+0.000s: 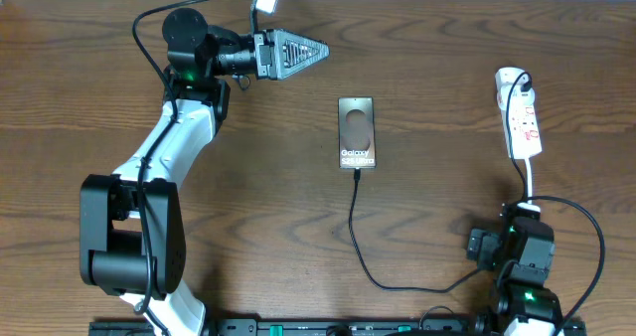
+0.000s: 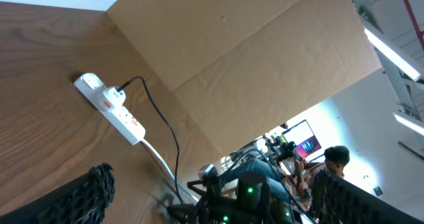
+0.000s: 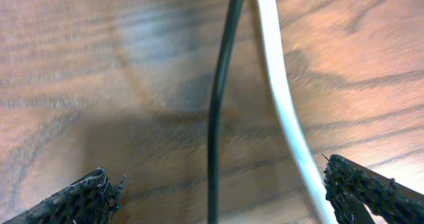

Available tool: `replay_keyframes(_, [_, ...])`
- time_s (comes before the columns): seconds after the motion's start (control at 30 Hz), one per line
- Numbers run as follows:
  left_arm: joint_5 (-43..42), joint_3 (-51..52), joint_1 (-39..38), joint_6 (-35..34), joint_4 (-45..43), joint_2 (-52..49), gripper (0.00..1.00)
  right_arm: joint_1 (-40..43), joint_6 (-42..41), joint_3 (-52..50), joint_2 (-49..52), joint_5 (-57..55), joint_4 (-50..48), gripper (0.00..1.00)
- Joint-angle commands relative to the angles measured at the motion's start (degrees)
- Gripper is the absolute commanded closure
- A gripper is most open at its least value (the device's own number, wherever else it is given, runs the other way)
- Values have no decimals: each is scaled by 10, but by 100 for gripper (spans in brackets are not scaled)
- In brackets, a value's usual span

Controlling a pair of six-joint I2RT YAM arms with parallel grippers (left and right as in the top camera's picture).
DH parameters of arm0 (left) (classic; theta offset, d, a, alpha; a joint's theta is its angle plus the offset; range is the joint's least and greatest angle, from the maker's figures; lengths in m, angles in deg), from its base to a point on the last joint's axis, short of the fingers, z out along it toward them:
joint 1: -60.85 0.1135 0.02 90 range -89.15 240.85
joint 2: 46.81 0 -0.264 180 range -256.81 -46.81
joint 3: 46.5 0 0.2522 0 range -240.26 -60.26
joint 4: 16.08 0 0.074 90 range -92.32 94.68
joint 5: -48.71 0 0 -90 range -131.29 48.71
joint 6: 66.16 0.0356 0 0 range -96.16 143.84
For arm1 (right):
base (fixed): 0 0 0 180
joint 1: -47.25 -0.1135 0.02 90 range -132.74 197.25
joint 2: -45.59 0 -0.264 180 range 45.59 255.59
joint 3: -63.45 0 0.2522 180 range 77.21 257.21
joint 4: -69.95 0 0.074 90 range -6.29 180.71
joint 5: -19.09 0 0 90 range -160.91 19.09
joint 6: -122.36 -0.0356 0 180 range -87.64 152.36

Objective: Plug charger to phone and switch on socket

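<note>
From overhead you see the whole layout. The phone (image 1: 356,132) lies flat mid-table, well apart from both sets of fingers. The charger (image 1: 352,217) has its tip touching the phone's edge nearest the arm bases, and its thin cable loops off toward your right arm. That view makes the left gripper (image 1: 320,50) look like a single wedge. Your left wrist camera instead shows its fingers (image 2: 89,194) spread wide at either edge of the frame, released and holding nothing. Far beyond them, on the table (image 2: 40,65), sits the socket (image 2: 111,108) with a plug in it and a black cable (image 2: 169,131) running away. Overhead shows the right gripper (image 3: 215,168) as a dark block at the end of its arm. Your right wrist camera shows it, fingers (image 3: 79,197) parted and empty. A black cable and the white cord (image 3: 285,118) run over the wood between them, touching neither finger. The socket's switch is too small to read.
</note>
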Motion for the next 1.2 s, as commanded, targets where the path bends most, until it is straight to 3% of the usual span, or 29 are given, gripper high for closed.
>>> replay_keyframes(0.0, [-8,-4,0,10,-3,9,4,-3,5,-5,-25,-17,-2,1])
replay_keyframes(0.13, [-8,-4,0,10,-3,9,4,-3,9,-17,-72,-6,-66,1])
replay_keyframes(0.27, [-8,-4,0,10,-3,9,4,-3,9,-69,-153,54,-256,1])
replay_keyframes(0.37, [-8,-4,0,10,-3,9,4,-2,15,-72,-224,70,-285,1])
replay_keyframes(0.73, [-8,-4,0,10,-3,9,4,-75,122,-72,-349,119,-198,1])
replay_keyframes(1.17, [-8,-4,0,10,-3,9,4,-112,101,-72,-349,131,-198,1])
